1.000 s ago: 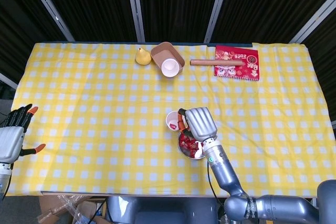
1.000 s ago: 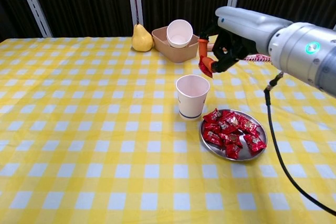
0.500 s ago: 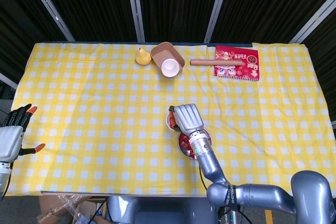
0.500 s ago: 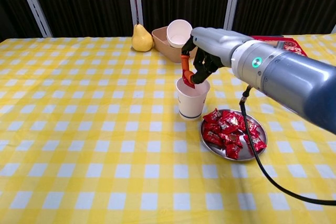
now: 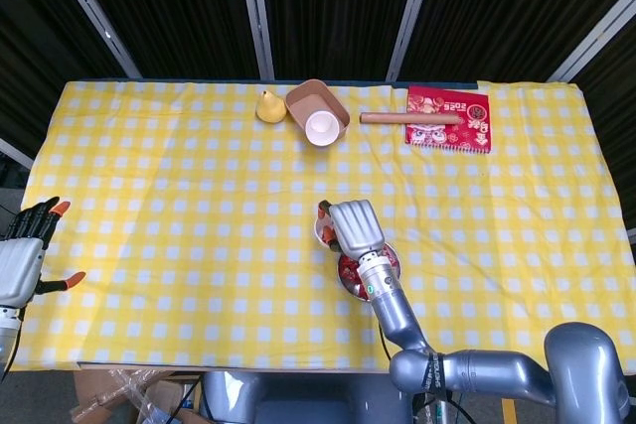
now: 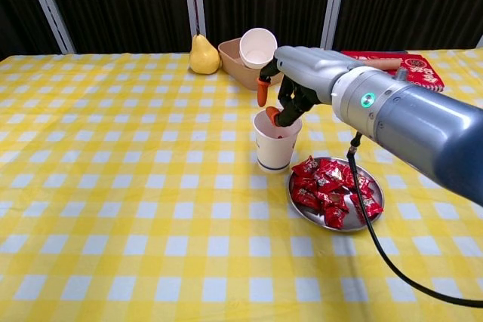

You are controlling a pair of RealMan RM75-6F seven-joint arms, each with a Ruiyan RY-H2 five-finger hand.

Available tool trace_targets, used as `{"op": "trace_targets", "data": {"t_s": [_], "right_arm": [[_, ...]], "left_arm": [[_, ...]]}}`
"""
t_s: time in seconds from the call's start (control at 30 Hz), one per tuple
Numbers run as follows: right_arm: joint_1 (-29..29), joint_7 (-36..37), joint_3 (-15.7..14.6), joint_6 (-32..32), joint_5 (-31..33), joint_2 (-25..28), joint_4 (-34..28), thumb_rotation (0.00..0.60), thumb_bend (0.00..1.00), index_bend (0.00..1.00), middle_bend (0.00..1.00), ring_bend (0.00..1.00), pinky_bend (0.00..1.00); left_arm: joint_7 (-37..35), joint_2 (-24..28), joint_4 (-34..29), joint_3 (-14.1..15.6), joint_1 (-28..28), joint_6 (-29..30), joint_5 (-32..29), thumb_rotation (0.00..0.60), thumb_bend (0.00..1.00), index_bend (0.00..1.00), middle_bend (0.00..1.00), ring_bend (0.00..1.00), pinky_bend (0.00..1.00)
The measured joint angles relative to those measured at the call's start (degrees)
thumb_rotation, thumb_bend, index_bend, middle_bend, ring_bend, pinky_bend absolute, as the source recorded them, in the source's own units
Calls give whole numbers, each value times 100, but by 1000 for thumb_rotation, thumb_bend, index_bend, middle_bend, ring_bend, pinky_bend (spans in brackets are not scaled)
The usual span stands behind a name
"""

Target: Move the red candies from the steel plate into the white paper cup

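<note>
Right now the right hand hangs directly over the mouth of the white paper cup, its orange-tipped fingers spread apart with nothing visible between them, one tip dipping just inside the rim. From the head view the same hand covers most of the cup, so the cup's inside cannot be seen. At about 4 o'clock from the cup, just beside it, sits the steel plate piled with red candies. Over at 11 o'clock of the cup, well apart, a yellow pear stands beside a tan tray holding a second white cup tilted on its side. Toward 1 o'clock lies a red booklet with a brown roll across its middle. Far off at the table's 9 o'clock edge, the left hand hovers with fingers apart, holding nothing
</note>
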Motion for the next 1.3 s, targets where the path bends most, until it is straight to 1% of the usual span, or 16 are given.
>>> {"op": "trace_targets", "data": {"t_s": [0.07, 0.23, 0.37, 0.47, 0.57, 0.67, 0.77, 1.07, 1.3], "right_arm": [[-60, -14, -60, 93, -72, 93, -195, 600, 550, 443, 855, 921, 946], [-266, -80, -286, 371, -268, 357, -733, 600, 457, 383, 855, 921, 947], [-495, -234, -639, 602, -386, 607, -1193, 600, 410, 380, 855, 921, 946], [-690, -336, -950, 749, -461, 775, -1475, 600, 408, 380, 855, 921, 947], [-885, -371, -1214, 859, -546, 888, -1615, 600, 408, 380, 855, 921, 947], [-1041, -350, -1386, 902, -601, 944, -1632, 600, 407, 380, 855, 921, 947], [-1118, -321, -1454, 890, -586, 955, -1555, 600, 407, 380, 855, 921, 947], [-1263, -153, -1522, 659, -418, 844, -1101, 600, 406, 380, 855, 921, 947], [-1386, 8, -1561, 517, -402, 719, -755, 600, 360, 380, 855, 921, 947]], "left_arm": [[14, -3, 1, 1, 3, 13, 7, 600, 0, 0, 0, 0, 0], [47, -18, 5, 8, 16, 75, 56, 600, 0, 0, 0, 0, 0], [62, -34, 19, 14, 26, 121, 96, 600, 0, 0, 0, 0, 0], [76, -48, 29, 16, 35, 159, 122, 600, 0, 0, 0, 0, 0], [94, -62, 35, 16, 46, 195, 136, 600, 0, 0, 0, 0, 0], [115, -75, 36, 10, 53, 216, 132, 600, 0, 0, 0, 0, 0], [142, -86, 40, 7, 59, 235, 133, 600, 0, 0, 0, 0, 0], [176, -103, 48, -4, 60, 237, 112, 600, 0, 0, 0, 0, 0], [177, -101, 46, -3, 60, 234, 115, 600, 0, 0, 0, 0, 0]]}}
